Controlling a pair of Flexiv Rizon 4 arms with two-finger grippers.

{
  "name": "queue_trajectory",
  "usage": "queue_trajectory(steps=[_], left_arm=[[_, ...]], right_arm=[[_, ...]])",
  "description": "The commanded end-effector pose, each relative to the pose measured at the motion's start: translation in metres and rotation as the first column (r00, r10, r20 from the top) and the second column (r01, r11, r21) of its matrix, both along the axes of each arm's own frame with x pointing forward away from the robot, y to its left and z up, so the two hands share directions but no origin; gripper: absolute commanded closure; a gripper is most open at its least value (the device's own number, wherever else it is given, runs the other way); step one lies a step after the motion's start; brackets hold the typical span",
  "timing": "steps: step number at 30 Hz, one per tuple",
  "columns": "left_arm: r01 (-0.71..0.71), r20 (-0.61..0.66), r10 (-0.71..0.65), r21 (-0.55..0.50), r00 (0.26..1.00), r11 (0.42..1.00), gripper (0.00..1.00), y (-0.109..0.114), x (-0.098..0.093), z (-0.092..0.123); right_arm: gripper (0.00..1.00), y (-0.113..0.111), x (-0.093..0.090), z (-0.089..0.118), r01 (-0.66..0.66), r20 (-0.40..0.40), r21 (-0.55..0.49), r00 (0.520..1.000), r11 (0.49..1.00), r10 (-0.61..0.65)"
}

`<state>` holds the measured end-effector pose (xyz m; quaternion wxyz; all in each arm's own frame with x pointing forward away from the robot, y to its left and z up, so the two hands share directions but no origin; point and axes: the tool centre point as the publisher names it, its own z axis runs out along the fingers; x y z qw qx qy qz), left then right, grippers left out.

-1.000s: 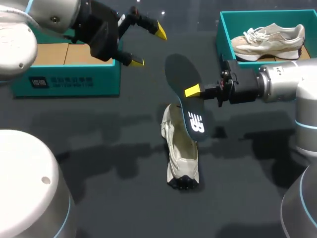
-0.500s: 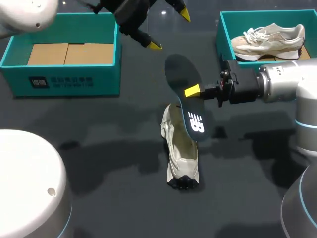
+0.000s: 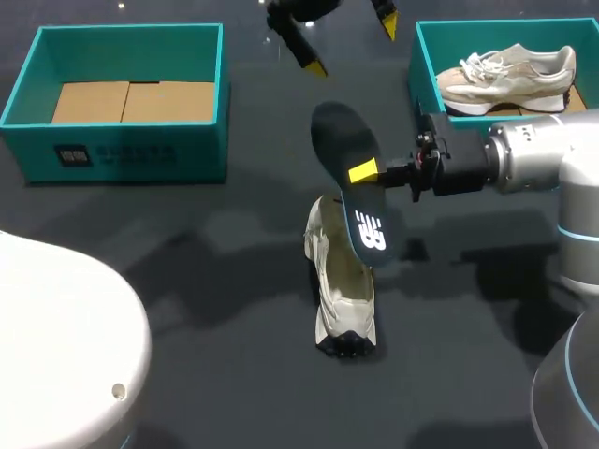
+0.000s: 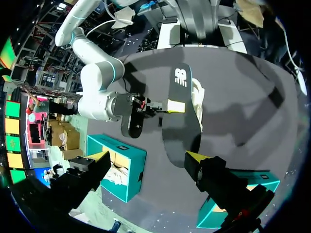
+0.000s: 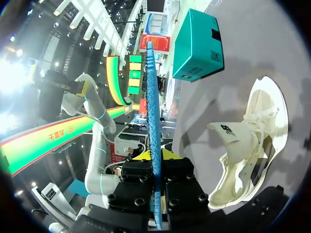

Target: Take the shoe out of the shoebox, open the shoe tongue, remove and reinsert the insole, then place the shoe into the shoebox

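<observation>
Table (image 3: 187,253): a dark surface seen from above. I give places as on a clock face, with 12 at the far edge.
Shoe (image 3: 344,281): one cream trainer lies on the table just toward 6 o'clock from the middle, outside both boxes. Its dark tread end points to 6. From my right wrist camera its mouth gapes wide and the tongue is folded outward.
Insole (image 3: 342,140): dark, with a white logo at its lower end. It is out of the shoe and held up in the air on a slant. The plain end points to 11 o'clock, and the logo end hangs over the shoe's mouth. I cannot tell whether that end touches the shoe.
Right gripper (image 3: 365,173): my right arm comes in level from 3 o'clock. Its fingers are clamped on the insole at mid-length, one on each face. From its own wrist camera the insole shows edge-on between them.
Left gripper (image 3: 351,44): it is up at 12 o'clock, well apart from the insole. Its two yellow tips are spread wide with nothing between them. Its wrist camera looks down on the insole and the right arm.
Left box (image 3: 122,154): teal, at 10 o'clock, with brown cardboard lying inside.
Right box (image 3: 423,70): teal, at 2 o'clock, just behind the right arm.
Second shoe (image 3: 510,75): a matching cream trainer lies on its side inside the right box.
</observation>
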<state>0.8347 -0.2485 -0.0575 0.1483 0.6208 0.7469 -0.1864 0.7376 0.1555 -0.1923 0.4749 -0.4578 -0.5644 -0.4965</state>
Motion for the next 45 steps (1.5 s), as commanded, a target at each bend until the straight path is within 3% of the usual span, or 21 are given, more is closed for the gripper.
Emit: queue_trajectory(steps=[1, 12, 21, 25, 31, 35, 40, 45], left_arm=[[0.064, -0.074, -0.031, 0.502, 0.997, 0.863, 0.0, -0.007, 0.003, 0.002], [0.105, -0.079, -0.072, 0.569, 0.994, 0.816, 0.0, -0.015, -0.003, -0.002], [0.119, -0.093, -0.08, 0.557, 0.992, 0.822, 0.0, -0.016, -0.007, -0.015], [0.123, -0.072, -0.101, 0.5, 0.992, 0.857, 0.0, -0.013, -0.012, -0.018], [0.108, 0.013, -0.116, 0.267, 0.993, 0.958, 0.0, 0.0, -0.021, -0.015], [0.081, 0.041, -0.086, 0.102, 0.995, 0.991, 0.0, 0.011, -0.024, -0.016], [0.053, 0.069, -0.048, -0.068, 0.996, 0.996, 0.0, 0.02, -0.029, -0.021], [0.016, 0.073, 0.006, -0.301, 0.997, 0.954, 0.0, 0.032, -0.03, -0.025]], right_arm=[[1.0, 0.0, -0.001, 0.0, 0.001, 0.0, -0.001, 1.0, 1.0, -0.001], [1.0, 0.0, -0.001, 0.0, 0.001, 0.0, -0.001, 1.0, 1.0, -0.001], [1.0, 0.0, -0.001, 0.0, 0.001, 0.0, -0.001, 1.0, 1.0, -0.001], [1.0, 0.0, -0.001, 0.0, 0.001, 0.0, -0.001, 1.0, 1.0, -0.001], [1.0, 0.0, -0.001, 0.0, 0.001, 0.0, -0.001, 1.0, 1.0, -0.001], [1.0, 0.0, -0.001, 0.0, 0.001, 0.0, -0.001, 1.0, 1.0, -0.001], [1.0, 0.0, -0.001, 0.0, 0.001, 0.0, -0.001, 1.0, 1.0, -0.001], [1.0, 0.0, -0.001, 0.0, 0.001, 0.0, -0.001, 1.0, 1.0, -0.001]])
